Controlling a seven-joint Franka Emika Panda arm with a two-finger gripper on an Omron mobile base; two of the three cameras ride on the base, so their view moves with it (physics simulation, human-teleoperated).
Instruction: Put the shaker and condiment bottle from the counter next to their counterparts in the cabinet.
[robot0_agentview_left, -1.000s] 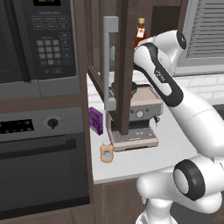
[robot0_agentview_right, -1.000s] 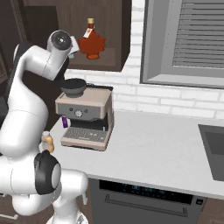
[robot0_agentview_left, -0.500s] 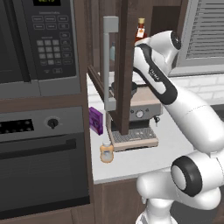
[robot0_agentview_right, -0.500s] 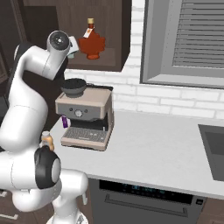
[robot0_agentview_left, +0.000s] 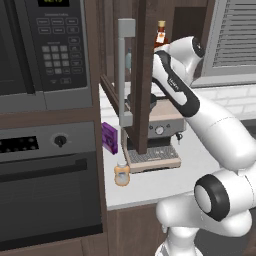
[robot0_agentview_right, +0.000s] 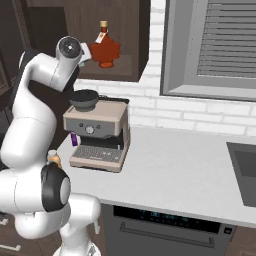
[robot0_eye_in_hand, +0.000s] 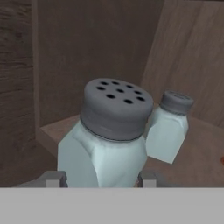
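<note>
- The claw (robot0_eye_in_hand: 99, 180) is seen in the hand view with the shaker (robot0_eye_in_hand: 105, 135) standing between its two fingertips (robot0_eye_in_hand: 53, 178), which sit against the shaker's lower sides; the jaws are partly closed around it and the shaker appears to be held.
- The held shaker is inside the cabinet (robot0_agentview_left: 142, 60), above the shelf, with its dark perforated cap uppermost.
- Just beyond it, to the right in the hand view, a second pale shaker (robot0_eye_in_hand: 168, 127) stands on the wooden shelf floor, near the held one; whether the two touch cannot be told.
- On the far left of the left base view a black microwave (robot0_agentview_left: 45, 47) is mounted above a dark oven (robot0_agentview_left: 50, 190).
- A small purple box (robot0_agentview_left: 110, 138) is seen to the right of the oven, at the back of the worktop (robot0_agentview_right: 190, 165).
- The condiment bottle (robot0_agentview_left: 121, 175) stands on the white worktop near its front edge, just left of the coffee machine's tray.
- The open cabinet door, with its long grey bar handle (robot0_agentview_left: 123, 75), hangs in front of the coffee machine (robot0_agentview_right: 100, 132) in the left base view.
- The arm is raised, with the wrist reaching into the cabinet opening.
- A deep red-orange bottle (robot0_agentview_right: 104, 49) with a yellow cap stands on the cabinet shelf, to the right of the wrist in the right base view.
- A window with grey slats (robot0_agentview_right: 220, 45) is set in the white brick wall at the right.
</note>
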